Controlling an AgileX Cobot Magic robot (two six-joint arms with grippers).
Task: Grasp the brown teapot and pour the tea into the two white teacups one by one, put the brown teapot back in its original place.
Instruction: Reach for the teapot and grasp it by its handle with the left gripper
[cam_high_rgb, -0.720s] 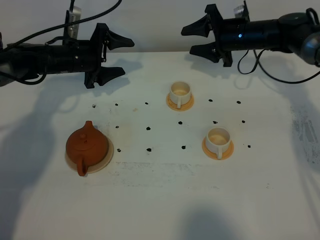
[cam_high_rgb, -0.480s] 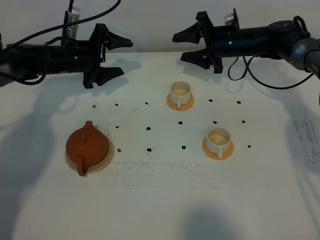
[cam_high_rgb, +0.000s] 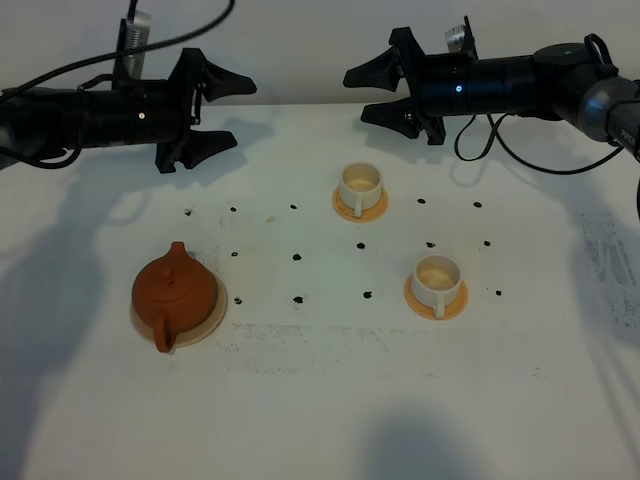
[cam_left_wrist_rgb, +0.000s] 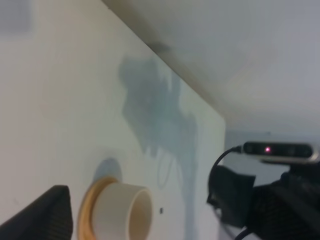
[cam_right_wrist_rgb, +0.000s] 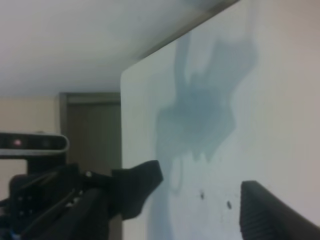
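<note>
- Pale wall behind a white table (cam_high_rgb: 320, 400); rows of small black marks (cam_high_rgb: 297, 257) across the middle.
- Left of the marks: lidded brown teapot (cam_high_rgb: 172, 290), seated on the beige coaster (cam_high_rgb: 216, 312), handle toward the near edge; contents hidden.
- Among the marks: far teacup (cam_high_rgb: 359, 183) and near teacup (cam_high_rgb: 437, 275), each upright on an orange saucer (cam_high_rgb: 343, 208); pale tan inside, liquid not confirmed.
- Over the far edge: left gripper (cam_high_rgb: 243, 113) and right gripper (cam_high_rgb: 356, 95), jaws spread wide, grasping nothing, well apart from the teapot.

The right fingers (cam_high_rgb: 370, 70) stand farther toward the middle of the worktop (cam_high_rgb: 320, 400) than before, now level with the far teacup (cam_high_rgb: 360, 182). The left fingers (cam_high_rgb: 228, 80) sit slightly farther back toward their own side.
</note>
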